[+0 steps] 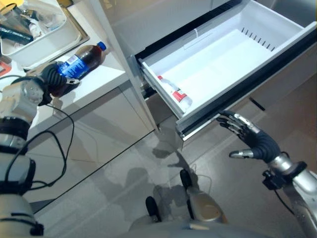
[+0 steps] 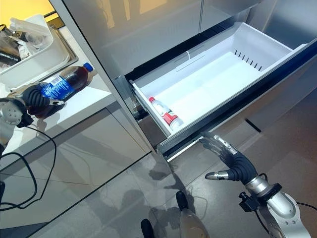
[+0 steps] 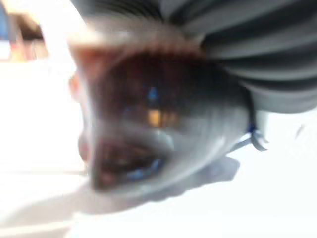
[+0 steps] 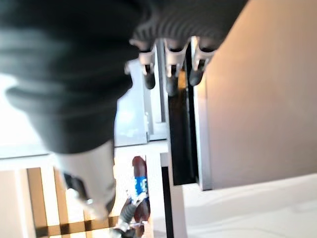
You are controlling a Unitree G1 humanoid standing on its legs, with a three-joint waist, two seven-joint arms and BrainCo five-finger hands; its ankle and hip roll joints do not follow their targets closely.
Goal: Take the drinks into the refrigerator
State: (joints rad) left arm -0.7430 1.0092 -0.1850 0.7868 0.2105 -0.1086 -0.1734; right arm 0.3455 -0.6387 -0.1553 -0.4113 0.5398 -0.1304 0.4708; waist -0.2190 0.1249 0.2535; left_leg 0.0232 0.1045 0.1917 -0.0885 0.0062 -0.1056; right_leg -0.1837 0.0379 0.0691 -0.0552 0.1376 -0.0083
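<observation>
At counter's front edge, left hand [image 1: 49,79] grasps cola bottle [image 1: 81,60] lying flat, ready for lifting; right hand [image 1: 250,139] released, fingers spread below open refrigerator drawer [image 1: 277,29], one small bottle [image 1: 176,94] already inside.

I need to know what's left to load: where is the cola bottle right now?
The cola bottle lies on its side on the white counter at the robot's left, its base end in the left hand, beside the tray and left of the open refrigerator drawer.

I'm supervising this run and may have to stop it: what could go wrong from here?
The cola bottle lies on the counter in the left hand; gripped at its base, it could slip when lifted. A small bottle already lies in the open drawer, so the cola might land on it. The open right hand under the drawer front could get bumped.
</observation>
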